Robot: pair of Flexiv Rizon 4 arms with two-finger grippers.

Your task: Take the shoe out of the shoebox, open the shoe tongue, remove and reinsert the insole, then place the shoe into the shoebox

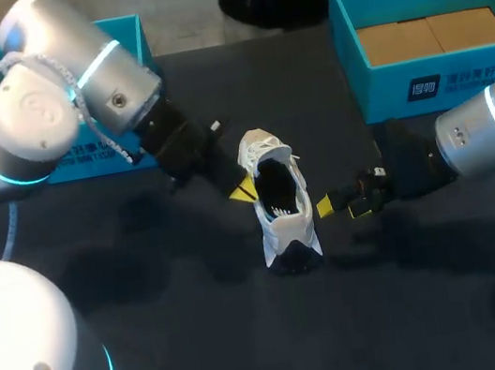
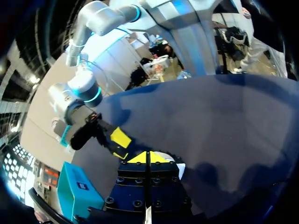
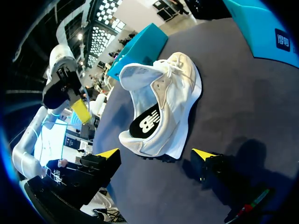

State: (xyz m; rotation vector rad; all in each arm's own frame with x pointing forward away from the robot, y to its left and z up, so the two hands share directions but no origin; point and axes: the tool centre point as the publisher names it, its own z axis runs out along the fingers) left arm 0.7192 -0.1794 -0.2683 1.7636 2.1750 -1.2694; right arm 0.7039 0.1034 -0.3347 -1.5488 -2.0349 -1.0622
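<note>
The shoe (image 1: 281, 206) is left on the table (image 1: 171, 293), out of the far-right box (image 1: 439, 77), flanked by the left gripper (image 1: 244, 190), pressed together, and the right gripper (image 1: 342, 208), spread, presumably for insole access.

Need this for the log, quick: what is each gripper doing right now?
Left gripper: closed, holding nothing.
Right gripper: open, empty, beside the shoe.
</note>
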